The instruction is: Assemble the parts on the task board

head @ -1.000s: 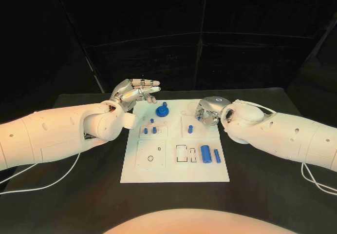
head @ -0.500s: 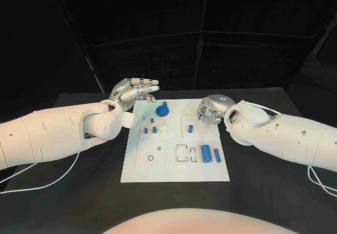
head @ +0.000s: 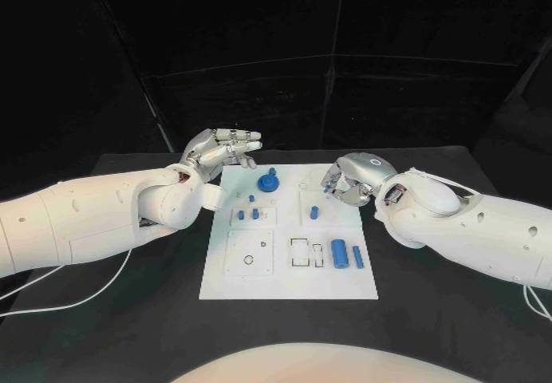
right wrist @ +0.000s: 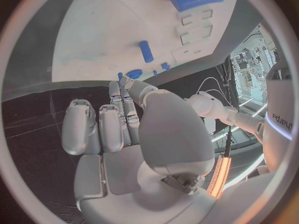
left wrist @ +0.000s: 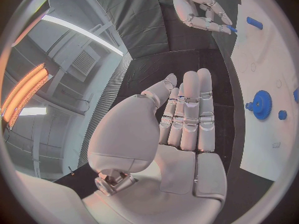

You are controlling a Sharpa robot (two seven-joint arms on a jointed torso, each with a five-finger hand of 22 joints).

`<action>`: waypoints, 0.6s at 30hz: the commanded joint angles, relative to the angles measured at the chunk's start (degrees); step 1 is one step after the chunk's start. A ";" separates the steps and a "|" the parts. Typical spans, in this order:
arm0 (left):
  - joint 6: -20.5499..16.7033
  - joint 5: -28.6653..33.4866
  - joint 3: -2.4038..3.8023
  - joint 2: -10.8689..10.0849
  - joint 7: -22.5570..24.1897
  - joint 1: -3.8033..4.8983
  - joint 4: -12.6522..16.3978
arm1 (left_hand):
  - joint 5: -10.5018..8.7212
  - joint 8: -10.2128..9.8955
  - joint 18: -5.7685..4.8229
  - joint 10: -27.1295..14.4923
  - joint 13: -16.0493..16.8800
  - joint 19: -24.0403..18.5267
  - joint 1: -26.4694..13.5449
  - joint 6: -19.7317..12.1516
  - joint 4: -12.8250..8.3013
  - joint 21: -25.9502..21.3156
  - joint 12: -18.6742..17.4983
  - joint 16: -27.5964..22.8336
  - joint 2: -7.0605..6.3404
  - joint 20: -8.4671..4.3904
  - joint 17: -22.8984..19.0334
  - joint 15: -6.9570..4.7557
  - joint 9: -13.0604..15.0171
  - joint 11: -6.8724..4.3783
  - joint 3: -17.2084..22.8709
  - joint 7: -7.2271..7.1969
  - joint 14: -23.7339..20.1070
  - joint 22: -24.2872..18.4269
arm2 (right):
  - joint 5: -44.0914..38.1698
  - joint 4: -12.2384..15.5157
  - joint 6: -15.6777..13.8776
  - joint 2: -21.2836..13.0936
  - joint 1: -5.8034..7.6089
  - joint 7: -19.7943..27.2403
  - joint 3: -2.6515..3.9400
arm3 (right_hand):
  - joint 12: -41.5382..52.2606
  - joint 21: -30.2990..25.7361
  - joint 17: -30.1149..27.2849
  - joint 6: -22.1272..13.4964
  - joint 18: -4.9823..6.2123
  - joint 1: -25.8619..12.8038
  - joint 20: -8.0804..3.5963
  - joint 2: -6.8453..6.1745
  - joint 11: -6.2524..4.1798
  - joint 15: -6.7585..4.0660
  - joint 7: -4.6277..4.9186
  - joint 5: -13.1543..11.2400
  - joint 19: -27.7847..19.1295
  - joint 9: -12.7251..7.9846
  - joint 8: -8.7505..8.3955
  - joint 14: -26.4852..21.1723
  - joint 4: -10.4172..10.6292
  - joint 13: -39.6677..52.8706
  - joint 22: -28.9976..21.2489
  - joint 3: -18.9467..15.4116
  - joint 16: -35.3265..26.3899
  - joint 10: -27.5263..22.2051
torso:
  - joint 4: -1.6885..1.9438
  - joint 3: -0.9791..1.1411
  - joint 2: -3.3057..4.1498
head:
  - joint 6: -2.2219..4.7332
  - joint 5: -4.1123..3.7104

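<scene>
The white task board (head: 288,279) lies mid-table. On it a blue gear (head: 268,183) stands near the far edge, with small blue pegs (head: 246,214) and a single peg (head: 313,211) in front of it. A blue cylinder (head: 338,252) and a thin rod (head: 356,255) lie nearer me. My left hand (head: 224,148) hovers past the board's far left corner, fingers straight and together, holding nothing (left wrist: 184,124). My right hand (head: 351,179) hangs over the board's far right edge with fingers curled (right wrist: 124,129). In the left wrist view the right hand (left wrist: 199,7) pinches a small blue part (left wrist: 230,29) at its fingertips.
Empty rectangular slots (head: 305,251) and a small ring mark (head: 247,259) lie on the board's near half. A white cable (head: 69,295) trails over the black table (head: 437,319) under my left arm.
My right hand has drawn a little to the right and up from the board's far right part. My left hand has stayed almost in place.
</scene>
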 commanded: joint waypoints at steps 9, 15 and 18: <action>0.39 0.46 0.05 0.21 1.64 0.08 -0.01 | 0.08 0.36 0.73 -0.48 -0.07 -0.27 0.21 0.15 -0.08 -0.30 0.15 -0.39 0.28 0.05 -0.07 -0.05 -0.08 -0.05 -0.37 0.22 -0.28 -0.08 | -1.00 5.34 -0.72 3.07 0.16 -0.08 1.11 | -0.31 0.30 0.17 0.46 -0.85 -0.27 0.00 0.04 -0.01 -0.42 -0.02 -0.11 0.48 0.10 0.00 2.98 -0.49 0.00 0.04 0.31 0.09 0.47 | 0.23 -0.15 0.03 | -0.11 2.95; 0.15 0.78 0.06 0.62 1.78 0.10 -0.24 | 0.08 0.34 0.73 -0.52 -0.08 -0.27 0.22 0.12 -0.08 -0.32 0.14 -0.41 0.28 0.05 -0.09 -0.04 -0.09 -0.04 -0.40 0.23 -0.27 -0.09 | -1.08 3.88 1.15 7.44 -0.79 0.90 0.87 | -0.33 0.26 0.15 0.46 -0.83 -0.27 -0.01 0.09 0.01 -0.43 0.00 -0.05 0.45 0.10 -0.02 2.98 -0.51 0.00 -0.04 0.35 0.08 0.47 | 0.17 -0.08 0.08 | -0.90 4.58; -0.07 0.89 0.06 0.81 1.89 0.12 -0.34 | 0.08 0.34 0.73 -0.52 -0.08 -0.27 0.22 0.12 -0.08 -0.32 0.14 -0.41 0.28 0.05 -0.09 -0.04 -0.09 -0.04 -0.41 0.23 -0.27 -0.09 | -1.10 2.72 2.20 9.52 -2.06 1.57 0.40 | -0.34 0.27 0.17 0.45 -0.84 -0.28 -0.02 0.10 0.01 -0.43 0.01 -0.01 0.45 0.10 -0.02 2.99 -0.52 0.00 -0.01 0.36 0.09 0.47 | 0.19 -0.14 0.12 | -1.13 5.34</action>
